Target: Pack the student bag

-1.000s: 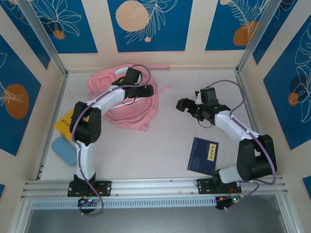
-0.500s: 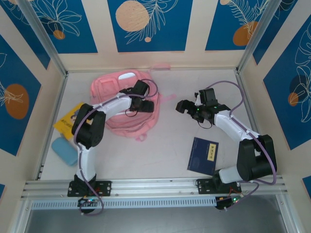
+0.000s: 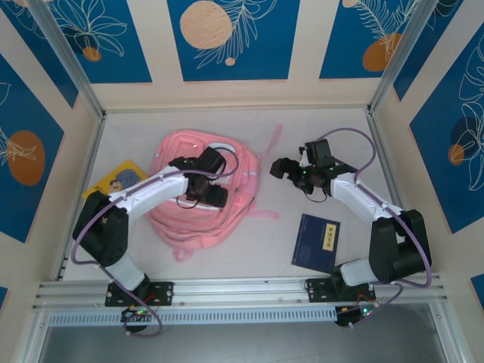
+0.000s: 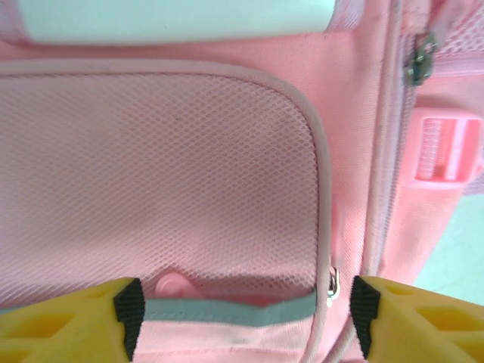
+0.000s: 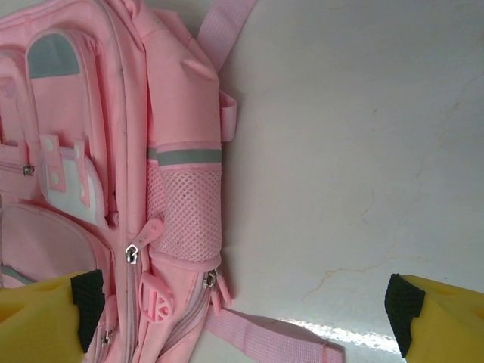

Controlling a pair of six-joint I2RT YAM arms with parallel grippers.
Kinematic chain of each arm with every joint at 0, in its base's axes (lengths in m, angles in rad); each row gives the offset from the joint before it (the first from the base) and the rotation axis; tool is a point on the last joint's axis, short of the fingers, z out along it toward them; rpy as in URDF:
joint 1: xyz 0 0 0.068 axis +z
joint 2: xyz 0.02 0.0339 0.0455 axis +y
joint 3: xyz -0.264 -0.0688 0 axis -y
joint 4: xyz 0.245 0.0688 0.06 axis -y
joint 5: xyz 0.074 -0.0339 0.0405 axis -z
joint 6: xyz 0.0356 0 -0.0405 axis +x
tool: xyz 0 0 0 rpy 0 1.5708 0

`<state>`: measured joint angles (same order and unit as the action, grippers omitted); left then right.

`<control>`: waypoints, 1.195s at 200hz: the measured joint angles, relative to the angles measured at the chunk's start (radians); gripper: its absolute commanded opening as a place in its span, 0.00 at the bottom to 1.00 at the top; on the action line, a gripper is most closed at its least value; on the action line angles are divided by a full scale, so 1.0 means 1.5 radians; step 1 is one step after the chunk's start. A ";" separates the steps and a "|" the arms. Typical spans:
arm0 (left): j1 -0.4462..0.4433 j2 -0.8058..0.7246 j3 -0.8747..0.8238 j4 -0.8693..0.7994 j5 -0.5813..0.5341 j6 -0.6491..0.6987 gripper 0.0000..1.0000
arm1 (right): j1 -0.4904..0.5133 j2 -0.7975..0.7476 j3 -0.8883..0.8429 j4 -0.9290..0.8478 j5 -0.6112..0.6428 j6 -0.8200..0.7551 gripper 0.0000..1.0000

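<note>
We see our left pincer (image 4: 246, 311) spread wide, empty, just above the large soft pink fabric backpack (image 4: 166, 174); our right pincer (image 5: 243, 304) likewise gapes empty, with the backpack beside it.

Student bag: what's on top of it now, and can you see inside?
The left gripper is over the student bag, jaws open above its mesh pocket. No loose item shows on it. Fabric covers the inside, so its contents cannot be seen.
</note>
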<state>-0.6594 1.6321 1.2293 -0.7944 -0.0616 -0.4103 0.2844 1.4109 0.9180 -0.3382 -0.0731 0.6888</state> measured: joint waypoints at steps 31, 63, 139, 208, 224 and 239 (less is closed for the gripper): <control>-0.007 0.013 0.044 -0.017 -0.021 0.002 0.55 | 0.012 0.004 0.000 0.000 0.004 0.010 0.97; -0.029 0.068 0.083 -0.035 -0.058 0.001 0.54 | 0.016 0.006 0.000 0.000 0.007 0.014 0.97; -0.064 0.172 0.151 -0.070 -0.090 0.003 0.44 | 0.016 0.012 -0.004 0.000 0.011 0.020 0.97; -0.086 0.229 0.200 -0.093 -0.140 -0.005 0.19 | 0.016 0.013 -0.009 0.001 0.011 0.020 0.97; -0.090 0.232 0.201 -0.094 -0.154 -0.009 0.11 | 0.016 0.013 -0.012 0.002 0.011 0.020 0.97; -0.096 0.232 0.201 -0.094 -0.167 -0.008 0.01 | 0.016 0.013 -0.016 0.005 0.012 0.020 0.97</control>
<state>-0.8040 1.9800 1.5303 -0.9360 -0.3126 -0.4229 0.3088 1.4311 0.8948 -0.3313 -0.0547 0.7185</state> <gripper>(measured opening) 0.089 0.974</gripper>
